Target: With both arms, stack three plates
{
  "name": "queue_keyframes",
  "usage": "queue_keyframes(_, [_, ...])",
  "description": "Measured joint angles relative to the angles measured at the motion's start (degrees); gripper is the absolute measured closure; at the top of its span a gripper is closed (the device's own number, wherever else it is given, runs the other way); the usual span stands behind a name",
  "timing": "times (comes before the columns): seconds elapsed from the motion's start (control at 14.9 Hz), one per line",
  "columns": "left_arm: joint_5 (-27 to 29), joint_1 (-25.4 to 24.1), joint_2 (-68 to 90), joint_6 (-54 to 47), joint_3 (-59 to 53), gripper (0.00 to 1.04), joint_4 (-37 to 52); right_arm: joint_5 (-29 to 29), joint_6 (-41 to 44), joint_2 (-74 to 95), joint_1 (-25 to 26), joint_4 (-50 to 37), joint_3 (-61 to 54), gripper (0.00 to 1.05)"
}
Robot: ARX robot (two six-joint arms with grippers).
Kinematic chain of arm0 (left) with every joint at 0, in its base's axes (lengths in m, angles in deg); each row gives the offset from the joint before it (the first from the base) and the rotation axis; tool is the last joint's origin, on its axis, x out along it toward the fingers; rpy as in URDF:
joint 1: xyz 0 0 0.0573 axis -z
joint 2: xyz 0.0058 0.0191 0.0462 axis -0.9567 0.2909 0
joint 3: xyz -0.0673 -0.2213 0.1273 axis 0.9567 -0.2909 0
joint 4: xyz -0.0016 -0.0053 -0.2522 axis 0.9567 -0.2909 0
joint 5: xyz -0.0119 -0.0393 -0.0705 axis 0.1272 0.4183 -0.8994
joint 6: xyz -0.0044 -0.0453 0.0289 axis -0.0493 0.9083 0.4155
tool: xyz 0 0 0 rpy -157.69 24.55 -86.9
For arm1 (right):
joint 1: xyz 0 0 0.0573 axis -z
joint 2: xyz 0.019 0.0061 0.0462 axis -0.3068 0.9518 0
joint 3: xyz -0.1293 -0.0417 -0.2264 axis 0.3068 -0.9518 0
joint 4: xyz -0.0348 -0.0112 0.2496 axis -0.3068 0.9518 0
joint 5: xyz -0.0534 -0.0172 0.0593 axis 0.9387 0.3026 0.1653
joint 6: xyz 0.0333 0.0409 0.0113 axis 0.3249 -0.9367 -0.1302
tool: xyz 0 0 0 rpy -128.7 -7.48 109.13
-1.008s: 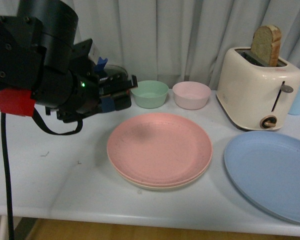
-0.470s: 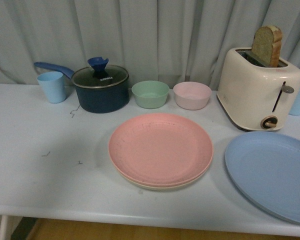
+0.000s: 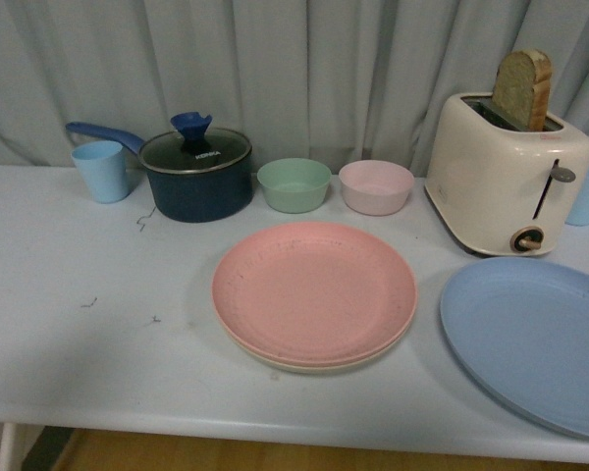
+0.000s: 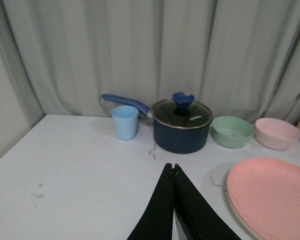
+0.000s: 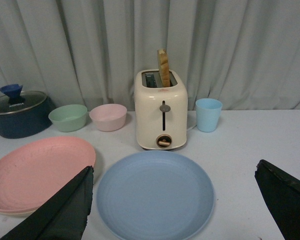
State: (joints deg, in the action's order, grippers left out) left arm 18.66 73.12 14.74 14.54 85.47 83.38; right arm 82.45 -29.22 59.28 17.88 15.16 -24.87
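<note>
Stack so far: the round matte pink plate (image 3: 314, 289) is sitting squarely on the round matte beige plate (image 3: 309, 366) at mid-table, and only a beige rim is peeking out.
Plate in play: the round matte light blue plate (image 3: 530, 339) is lying flat on the white table (image 3: 98, 294), apart from the pair on the robot's right, just in front of the cream toaster (image 3: 506, 177).
Left gripper (image 4: 173, 167): its dark jaws are pressing together on nothing, hovering over bare table.
Right gripper (image 5: 175, 167): it is gaping wide and empty, with the blue plate between its fingers in the wrist view.
Handling: it is looking light, stiff and shallow; the matte finish is probably helping grip.
Where to hold: I am backing a pinch on the raised rim nearest the right arm, one finger over and one under.
Risk: a one-edge hold is likely leaving the plate tilting.
</note>
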Motion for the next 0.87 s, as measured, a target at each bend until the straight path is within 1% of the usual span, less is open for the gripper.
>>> queue_keyframes(0.2, [-0.5,0.1,-6.2,0.0,-3.8,1.03,-3.1,0.0,0.0,0.0,0.0,0.0,0.0,0.06])
queue_keyframes(0.54, [-0.5,0.1,-16.1,0.0,-6.8,1.03,-9.7,0.0,0.0,0.0,0.0,0.0,0.0,0.06])
queue_keyframes(0.6, [-0.5,0.1,-17.2,0.0,-8.4,1.03,-7.2,0.0,0.0,0.0,0.0,0.0,0.0,0.06])
queue_keyframes(0.67, [-0.5,0.1,-18.5,0.0,-8.7,1.03,-10.2,0.0,0.0,0.0,0.0,0.0,0.0,0.06])
queue_keyframes(0.87, [-0.5,0.1,-24.2,0.0,-8.7,1.03,-14.5,0.0,0.0,0.0,0.0,0.0,0.0,0.06])
